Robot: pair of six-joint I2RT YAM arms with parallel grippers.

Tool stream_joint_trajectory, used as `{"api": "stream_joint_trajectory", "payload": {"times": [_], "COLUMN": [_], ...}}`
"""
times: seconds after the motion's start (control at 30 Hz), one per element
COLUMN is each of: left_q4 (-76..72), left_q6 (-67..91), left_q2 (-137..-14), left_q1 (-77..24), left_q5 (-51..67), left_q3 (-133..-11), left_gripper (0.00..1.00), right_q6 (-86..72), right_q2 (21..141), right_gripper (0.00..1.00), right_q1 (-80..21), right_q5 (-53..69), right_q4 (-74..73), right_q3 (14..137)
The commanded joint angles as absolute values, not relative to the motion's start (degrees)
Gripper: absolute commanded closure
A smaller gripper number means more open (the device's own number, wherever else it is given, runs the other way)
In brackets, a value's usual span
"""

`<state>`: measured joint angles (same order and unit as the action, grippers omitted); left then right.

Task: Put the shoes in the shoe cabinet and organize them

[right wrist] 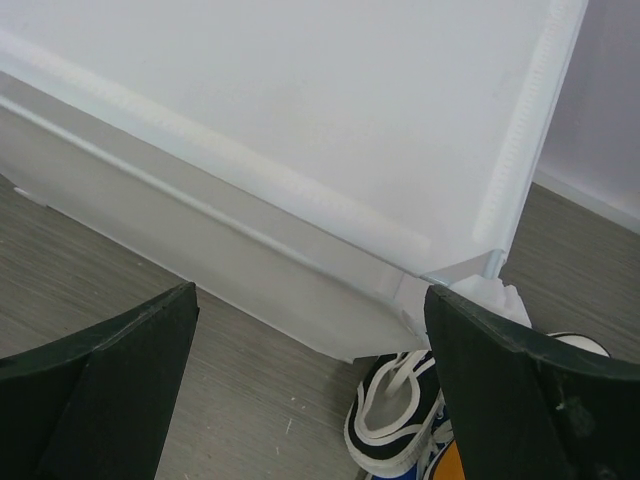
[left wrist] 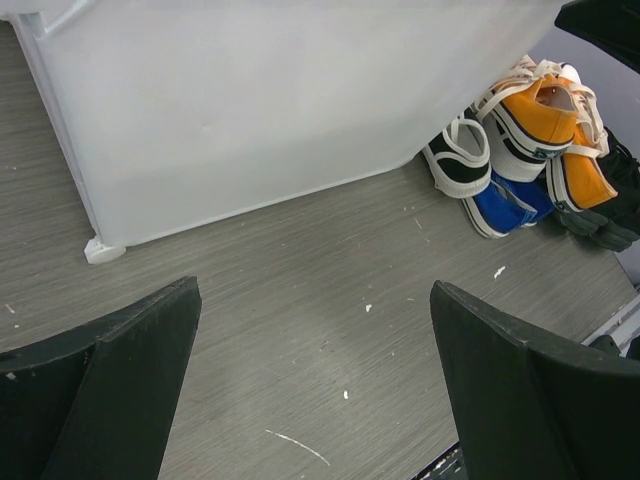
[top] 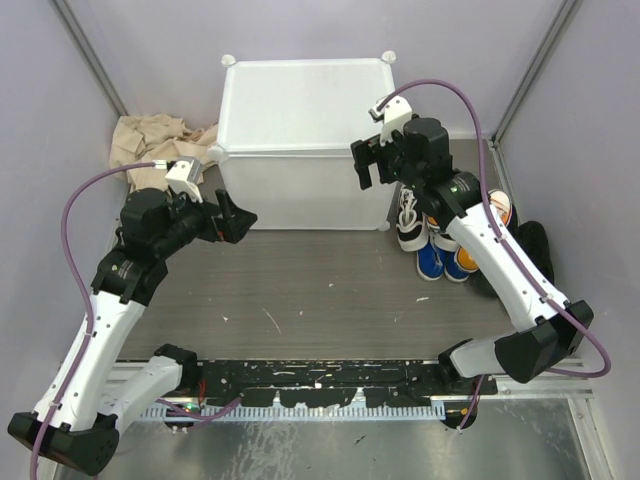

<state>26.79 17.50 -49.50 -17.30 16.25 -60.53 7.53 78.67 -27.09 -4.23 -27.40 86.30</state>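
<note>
The white shoe cabinet (top: 305, 140) stands at the back of the table, its front panel flat and shut. The shoes lie in a heap at its right front corner: a black-and-white one (top: 408, 222), blue (top: 430, 262), orange (top: 462, 260) and black (top: 537, 245). The left wrist view shows the cabinet (left wrist: 280, 110) with the black-and-white (left wrist: 460, 160), orange (left wrist: 540, 115) and blue (left wrist: 510, 205) shoes beside it. My left gripper (top: 240, 215) (left wrist: 315, 288) hangs open over bare table in front of the cabinet's left corner. My right gripper (top: 368, 165) (right wrist: 310, 290) is open above the cabinet's right front corner (right wrist: 480, 270), over a black-and-white shoe (right wrist: 395, 420).
A crumpled beige cloth (top: 150, 140) lies left of the cabinet against the wall. Grey walls close in the table on both sides and at the back. A black scuffed strip (top: 320, 380) runs along the near edge between the arm bases.
</note>
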Motion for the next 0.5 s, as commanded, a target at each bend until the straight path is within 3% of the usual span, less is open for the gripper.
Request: {"api": "stream_joint_trajectory", "payload": {"times": [0.0, 0.47], "left_q4": [24.35, 24.43], "left_q6": [16.62, 16.61], "left_q2": [-48.49, -48.68], "left_q1": [-17.55, -17.55], "left_q5": [16.03, 15.89], "left_q3": [-60.56, -60.25], "left_gripper": [0.02, 0.02], "right_q6": [10.46, 11.31], "right_q2": [77.34, 79.3], "right_gripper": [0.0, 0.0], "right_q1": [-25.99, -24.92], "right_q5": [-2.43, 1.67], "right_q4": [-22.92, -25.58], "right_q3": [85.68, 85.92]}}
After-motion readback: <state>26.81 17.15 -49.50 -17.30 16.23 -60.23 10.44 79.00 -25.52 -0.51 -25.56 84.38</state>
